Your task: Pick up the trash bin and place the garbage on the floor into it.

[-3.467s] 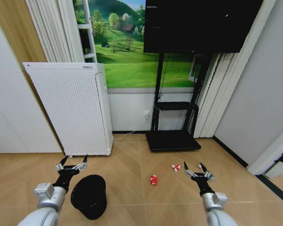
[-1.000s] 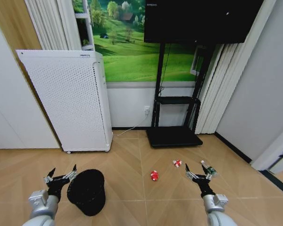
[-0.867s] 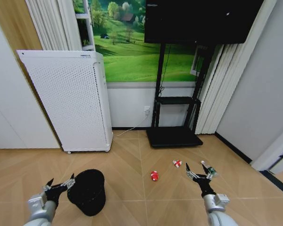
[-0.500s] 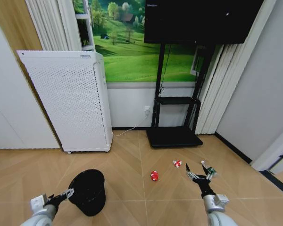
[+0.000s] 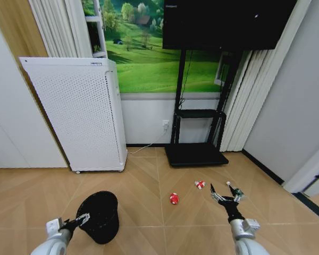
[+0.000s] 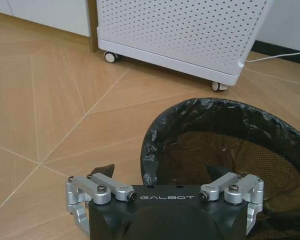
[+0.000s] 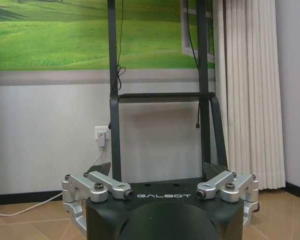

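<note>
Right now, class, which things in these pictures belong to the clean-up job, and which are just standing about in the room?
Part of the job:
- trash bin, black mesh, lined
- garbage: two red-and-white crumpled pieces, small bottle
- left claw, open at the bin's rim
- right claw, open, held above the floor

Just standing about:
- white perforated appliance
- TV stand
- screen

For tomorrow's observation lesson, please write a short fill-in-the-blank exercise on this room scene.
1. The trash bin is lined with a ____ plastic bag.
2. The left gripper is at the bin's rim with its fingers ____.
3. The tall white cabinet rolls on small ____.
4. The red can lies on the ____.

Missing words: black; open; wheels; floor
</note>
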